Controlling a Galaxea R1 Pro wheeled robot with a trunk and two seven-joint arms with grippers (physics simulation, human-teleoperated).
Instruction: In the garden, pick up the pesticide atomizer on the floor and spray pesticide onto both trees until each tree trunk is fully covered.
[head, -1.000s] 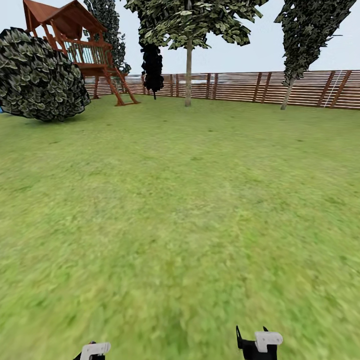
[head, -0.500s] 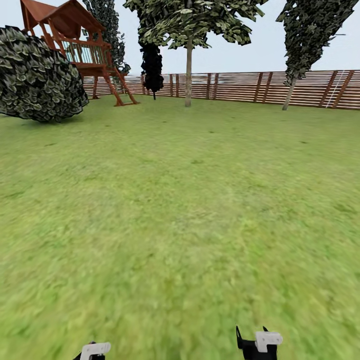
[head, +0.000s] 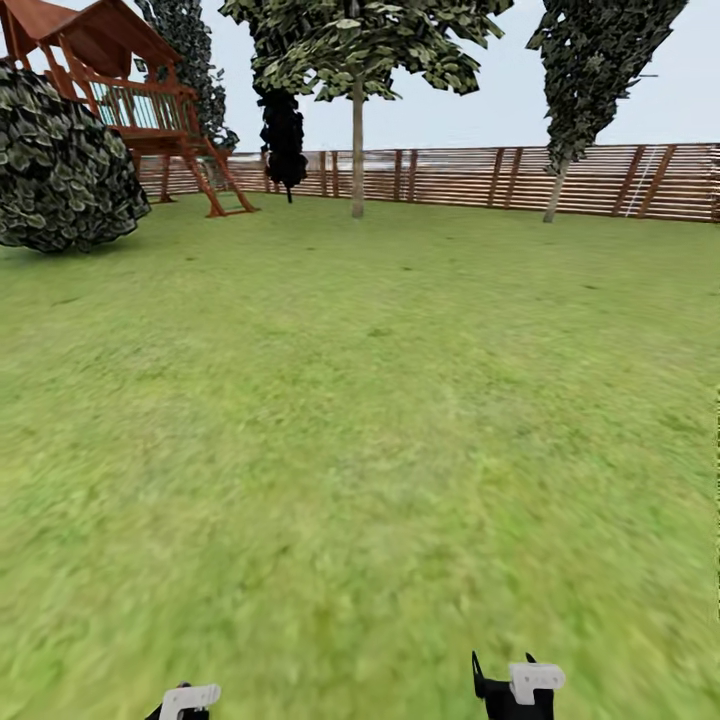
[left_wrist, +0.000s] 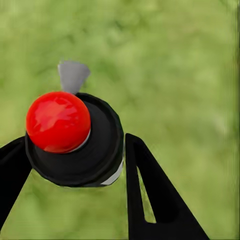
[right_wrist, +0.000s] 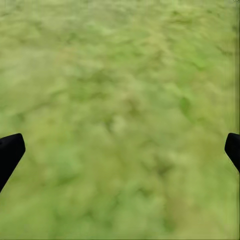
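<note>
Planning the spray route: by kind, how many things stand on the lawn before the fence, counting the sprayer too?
Pale-trunked trees: 2
Dark conifers: 2
Round bush: 1
Wooden playhouse: 1
Pesticide atomizer: 1
Total: 7
</note>
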